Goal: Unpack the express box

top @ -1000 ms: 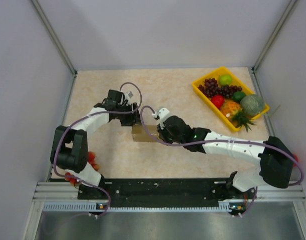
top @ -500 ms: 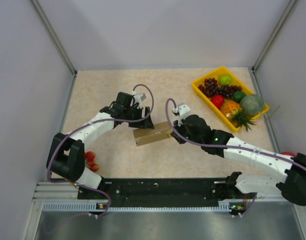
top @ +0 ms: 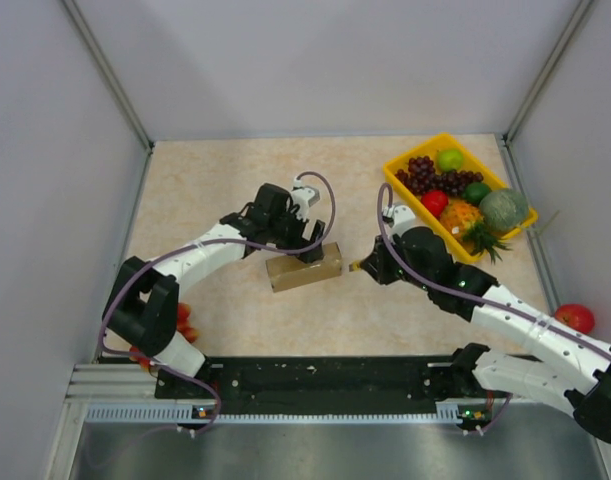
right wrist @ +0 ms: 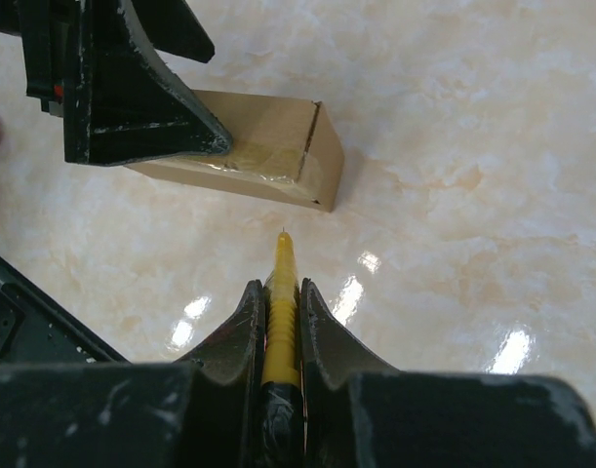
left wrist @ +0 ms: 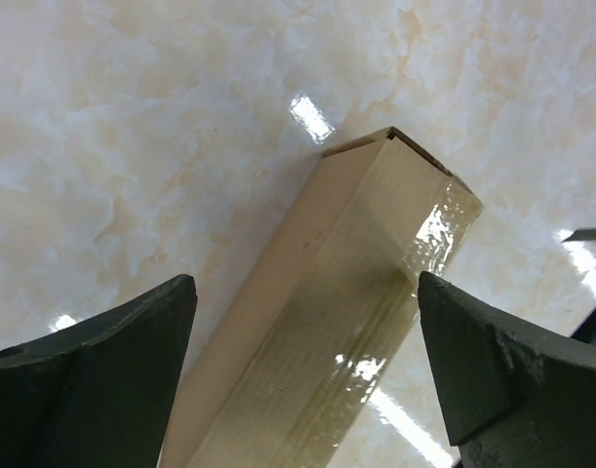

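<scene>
Lab test cell: white partition walls (top: 315,60) (aluminium-framed), marble-look table (top: 205,170).

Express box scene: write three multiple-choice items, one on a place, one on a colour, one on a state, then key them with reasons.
1. Where does the express box lie?
A. inside the yellow tray
B. on the table between the two grippers
C. held off the table by the right arm

2. What colour is the tool in the right gripper?
A. yellow
B. blue
C. white

3. How do the jaws of the left gripper stand?
A. shut on the box
B. shut on nothing
C. open, one on each side of the box

Key:
1 B: the top view shows it flat on the table, apart from the yellow tray.
2 A: the right wrist view shows a yellow shaft clamped between the jaws.
3 C: the left wrist view shows gaps between the box and both fingers.
</scene>
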